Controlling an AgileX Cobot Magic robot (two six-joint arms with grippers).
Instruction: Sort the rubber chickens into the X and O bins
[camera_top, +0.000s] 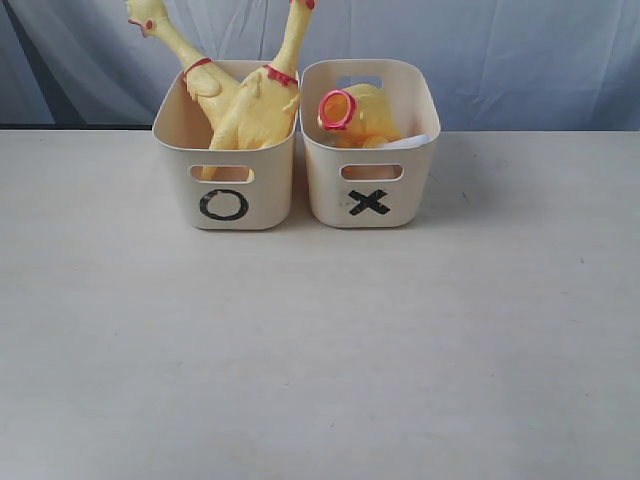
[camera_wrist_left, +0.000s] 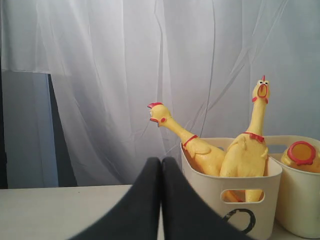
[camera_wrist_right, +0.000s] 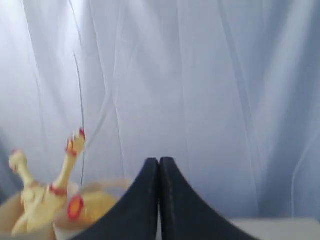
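Observation:
Two cream bins stand side by side at the back of the table. The O bin (camera_top: 225, 190) is on the left and the X bin (camera_top: 368, 185) on the right. Two rubber chickens (camera_top: 258, 105) stand in the O bin with necks poking up. A third yellow chicken (camera_top: 362, 115) lies curled in the X bin, its red ring facing out. Neither gripper shows in the exterior view. My left gripper (camera_wrist_left: 161, 161) is shut and empty, off to the side of the O bin (camera_wrist_left: 235, 200). Held well away from the bins, my right gripper (camera_wrist_right: 159, 161) is shut and empty too.
A pale table (camera_top: 320, 350) spreads in front of the bins. A white and blue curtain (camera_top: 500, 50) hangs behind them. A small white thing (camera_top: 408, 142) sits in the X bin beside the chicken.

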